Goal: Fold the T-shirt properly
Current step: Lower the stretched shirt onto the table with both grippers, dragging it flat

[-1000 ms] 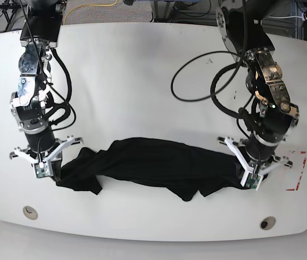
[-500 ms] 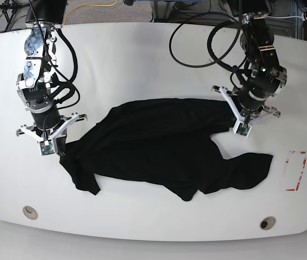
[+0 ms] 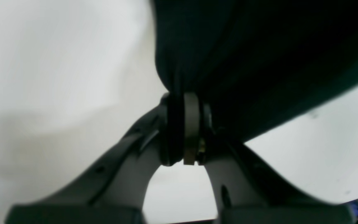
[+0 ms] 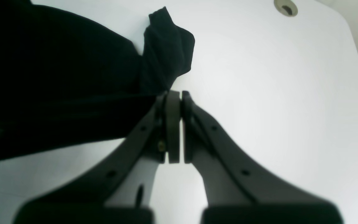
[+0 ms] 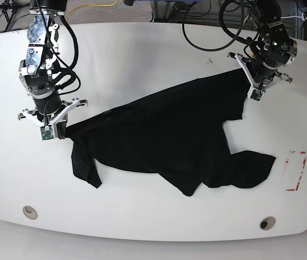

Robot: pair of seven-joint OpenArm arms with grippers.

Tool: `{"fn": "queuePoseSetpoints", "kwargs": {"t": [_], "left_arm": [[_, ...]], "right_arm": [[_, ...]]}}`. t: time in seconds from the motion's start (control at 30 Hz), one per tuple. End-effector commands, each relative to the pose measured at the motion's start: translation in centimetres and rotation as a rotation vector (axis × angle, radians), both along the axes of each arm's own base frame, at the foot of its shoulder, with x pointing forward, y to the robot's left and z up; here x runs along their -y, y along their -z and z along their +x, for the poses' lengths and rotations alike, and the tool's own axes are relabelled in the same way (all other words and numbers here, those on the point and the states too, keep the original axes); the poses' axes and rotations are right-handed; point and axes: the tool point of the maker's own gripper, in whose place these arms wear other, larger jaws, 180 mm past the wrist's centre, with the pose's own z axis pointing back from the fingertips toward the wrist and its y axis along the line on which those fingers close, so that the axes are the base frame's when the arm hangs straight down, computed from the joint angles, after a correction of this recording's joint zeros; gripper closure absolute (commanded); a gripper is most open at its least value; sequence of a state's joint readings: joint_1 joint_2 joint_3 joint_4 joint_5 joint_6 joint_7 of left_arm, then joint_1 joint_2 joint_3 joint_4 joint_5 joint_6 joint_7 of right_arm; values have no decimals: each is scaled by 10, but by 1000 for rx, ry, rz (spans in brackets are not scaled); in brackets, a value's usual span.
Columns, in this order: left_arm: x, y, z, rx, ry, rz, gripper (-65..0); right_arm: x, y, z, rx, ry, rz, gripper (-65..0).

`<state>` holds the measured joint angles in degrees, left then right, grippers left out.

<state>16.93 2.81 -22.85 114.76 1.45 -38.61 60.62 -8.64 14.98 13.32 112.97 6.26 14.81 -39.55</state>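
Both arms are carrying the cloth toward the far edge, well beyond where they gripped it several seconds ago, and the T-shirt (image 5: 169, 141), bunched in a low band a second back, is spreading open across the middle of the counter (image 5: 142, 49). The left end effector (image 5: 254, 93), at the far right in the base view, is pinching the garment's far right corner; its wrist view shows the jaws nearly together with black fabric clamped between them. The right end effector (image 5: 53, 132), at the left, is likewise closed tight on the left edge of the cloth, a sleeve (image 5: 85, 168) trailing below it. The fabric between the two grips is stretching taut, while the near hem and the right sleeve (image 5: 250, 168) are lying wrinkled on the surface. This looks like the spreading step before any fold. Next, the arms likely need to lay the stretched edge down flat, release, then regrasp for the first fold.
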Motion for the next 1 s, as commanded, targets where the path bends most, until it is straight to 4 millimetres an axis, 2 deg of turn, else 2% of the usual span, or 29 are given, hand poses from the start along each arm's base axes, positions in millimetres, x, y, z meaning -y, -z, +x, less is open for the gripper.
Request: {"fn": "queuePoseSetpoints", "kwargs": {"t": [0.0, 0.1, 0.17, 0.37, 0.47, 0.73, 0.97], "left_arm": [[-3, -8, 5, 28, 14, 18, -44], [-4, -6, 4, 19, 25, 24, -71], [-4, -6, 4, 19, 25, 24, -136], [-2, -1, -4, -4, 30, 22, -396], [-2, -1, -4, -5, 31, 23, -476], [-4, -3, -2, 3, 26, 25, -483], [-16, -20, 21, 74, -11, 36, -483]], "right_arm": [[0, -15, 3, 61, 10, 5, 0], [-2, -12, 0, 55, 17, 12, 0], [-4, -10, -1, 53, 16, 18, 0], [-11, -1, -7, 34, 22, 47, 0], [-13, 0, -9, 29, 20, 51, 0], [-15, 3, -10, 26, 27, 67, 0], [-15, 4, -11, 22, 31, 69, 0]]}}
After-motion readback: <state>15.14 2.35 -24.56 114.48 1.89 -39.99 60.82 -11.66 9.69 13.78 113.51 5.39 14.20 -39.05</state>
